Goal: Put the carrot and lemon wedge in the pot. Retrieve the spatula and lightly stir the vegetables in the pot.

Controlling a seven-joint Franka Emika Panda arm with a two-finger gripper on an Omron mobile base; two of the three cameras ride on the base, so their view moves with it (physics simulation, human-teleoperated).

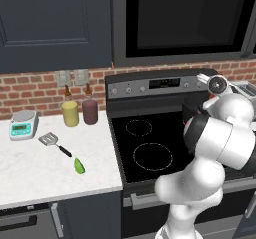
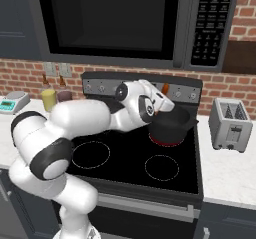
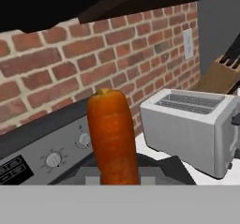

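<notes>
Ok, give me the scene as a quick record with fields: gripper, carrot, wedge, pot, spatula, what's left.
gripper: gripper shut on the carrot, raised beside the pot's rim near the stove's back panel
carrot: carrot upright in the jaws, not yet in the pot
pot: pot on the rear right burner of the stove
lemon wedge: lemon wedge on the counter left of the stove
spatula: spatula on the counter, just behind the wedge
remaining: drop carrot, fetch wedge, fetch spatula, stir
</notes>
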